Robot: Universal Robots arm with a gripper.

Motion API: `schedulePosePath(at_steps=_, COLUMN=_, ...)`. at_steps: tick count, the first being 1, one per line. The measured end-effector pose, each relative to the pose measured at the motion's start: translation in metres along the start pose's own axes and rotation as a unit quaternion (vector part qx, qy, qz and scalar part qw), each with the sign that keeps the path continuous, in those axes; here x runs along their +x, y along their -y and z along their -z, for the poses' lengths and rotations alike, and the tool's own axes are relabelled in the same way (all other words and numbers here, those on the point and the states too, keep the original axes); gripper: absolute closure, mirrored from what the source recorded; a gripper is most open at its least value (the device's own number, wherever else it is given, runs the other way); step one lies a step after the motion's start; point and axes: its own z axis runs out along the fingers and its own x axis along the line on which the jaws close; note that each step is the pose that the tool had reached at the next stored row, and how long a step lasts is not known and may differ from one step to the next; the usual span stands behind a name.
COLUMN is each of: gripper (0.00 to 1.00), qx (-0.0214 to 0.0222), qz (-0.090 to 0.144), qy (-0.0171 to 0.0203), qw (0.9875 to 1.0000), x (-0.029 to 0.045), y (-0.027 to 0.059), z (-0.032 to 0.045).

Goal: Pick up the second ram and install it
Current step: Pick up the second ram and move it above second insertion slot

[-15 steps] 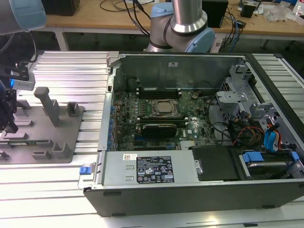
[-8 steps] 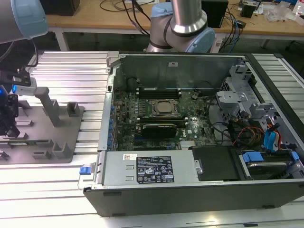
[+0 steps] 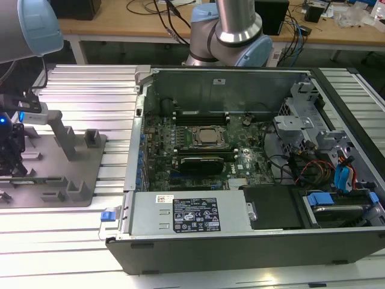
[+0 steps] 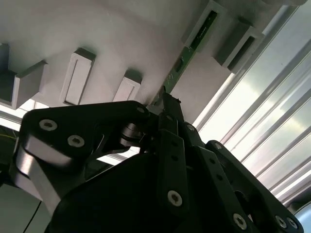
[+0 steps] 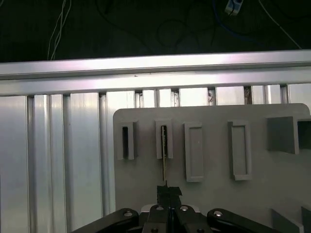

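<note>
Grey tray (image 5: pixel 214 194) on tabletop (image 5: pixel 63 160) | pincer (image 5: pixel 168 191) clenched on second ram (image 5: pixel 164 155), seated in slot (image 5: pixel 158 141) just ahead | pick-up step, judged; calls for straight pull

The arm (image 3: pixel 239 24) is built of silver-grey tubes with pale-blue joint caps (image 3: pixel 40 24), and its gripper (image 5: pixel 168 188) is matte black, made of angular linked bars fastened with small silver screws (image 4: pixel 175 197).

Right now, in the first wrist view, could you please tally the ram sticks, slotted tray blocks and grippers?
second ram: 1
slotted blocks: 4
gripper: 1
Total: 6
</note>
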Motion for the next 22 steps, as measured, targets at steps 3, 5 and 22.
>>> schedulePosePath(at_steps=3, gripper=0.92, qx=0.0001, qz=0.0, qy=0.0, qw=1.0, x=0.0, y=0.0, z=-0.0001)
schedulePosePath(at_steps=5, gripper=0.92, qx=0.0001, qz=0.0, qy=0.0, qw=1.0, x=0.0, y=0.0, z=-0.0001)
schedulePosePath(at_steps=22, gripper=0.66, qx=0.0001, qz=0.004, qy=-0.0002, qw=1.0, x=-0.0001, y=0.0002, z=-0.0056)
